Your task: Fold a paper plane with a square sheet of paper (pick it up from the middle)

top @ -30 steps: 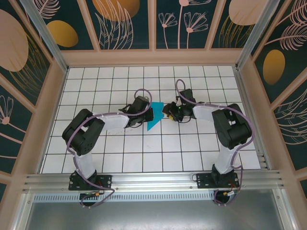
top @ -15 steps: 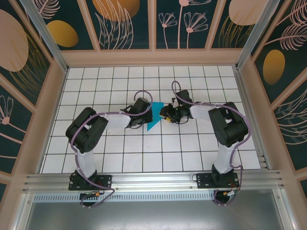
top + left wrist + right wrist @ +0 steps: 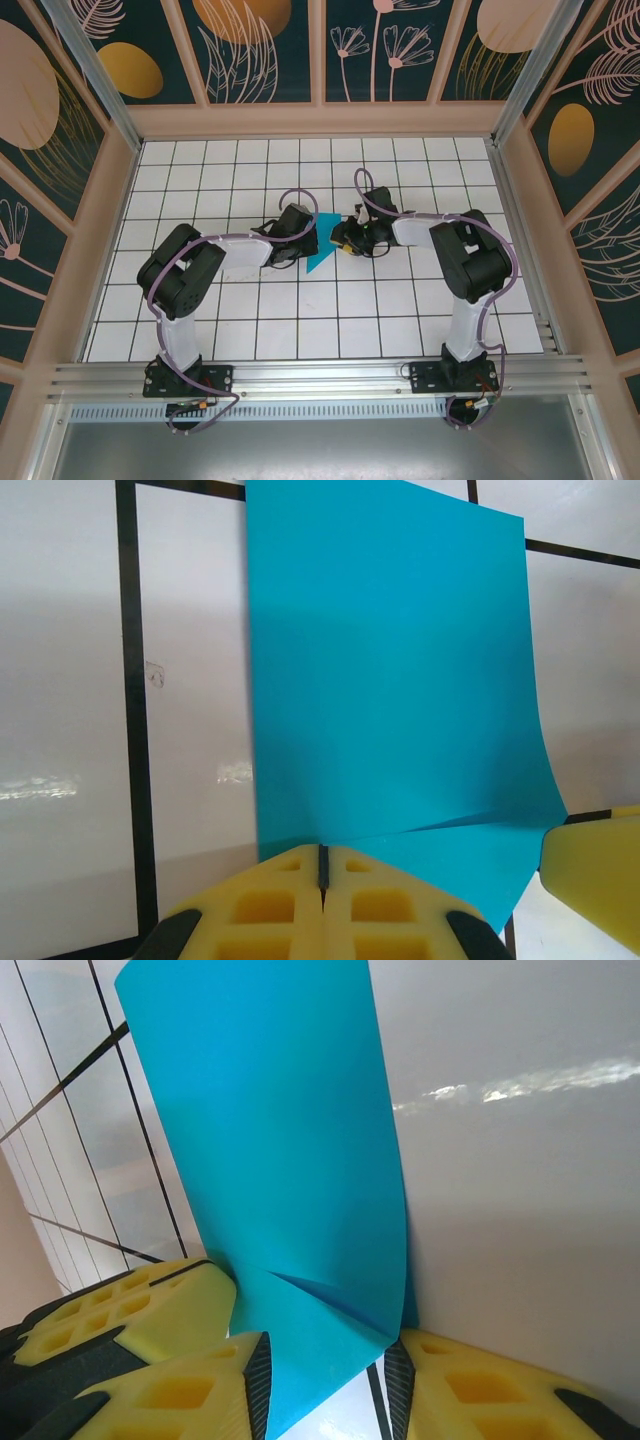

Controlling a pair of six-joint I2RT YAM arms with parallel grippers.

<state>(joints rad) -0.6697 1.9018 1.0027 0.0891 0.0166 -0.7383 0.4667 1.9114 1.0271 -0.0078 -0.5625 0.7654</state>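
Observation:
The square sheet of paper [image 3: 322, 250] is teal-blue and stands partly lifted off the white grid table [image 3: 300, 310] between my two grippers. My left gripper [image 3: 308, 240] is shut, and in the left wrist view its yellow fingers [image 3: 280, 900] pinch the near edge of the sheet [image 3: 390, 680], which has a shallow crease running right. My right gripper [image 3: 344, 240] is open. In the right wrist view a creased corner of the sheet [image 3: 290, 1160] hangs between its black-padded fingers [image 3: 258, 1380], touching neither clearly.
The left gripper's yellow finger [image 3: 120, 1310] sits close beside the right gripper in the right wrist view. A yellow finger of the right gripper [image 3: 595, 875] shows at the left wrist view's lower right. Patterned walls [image 3: 320, 50] ring the table.
My right gripper has moved left, closing in on the paper's right corner. The left gripper and the paper have stayed almost still.

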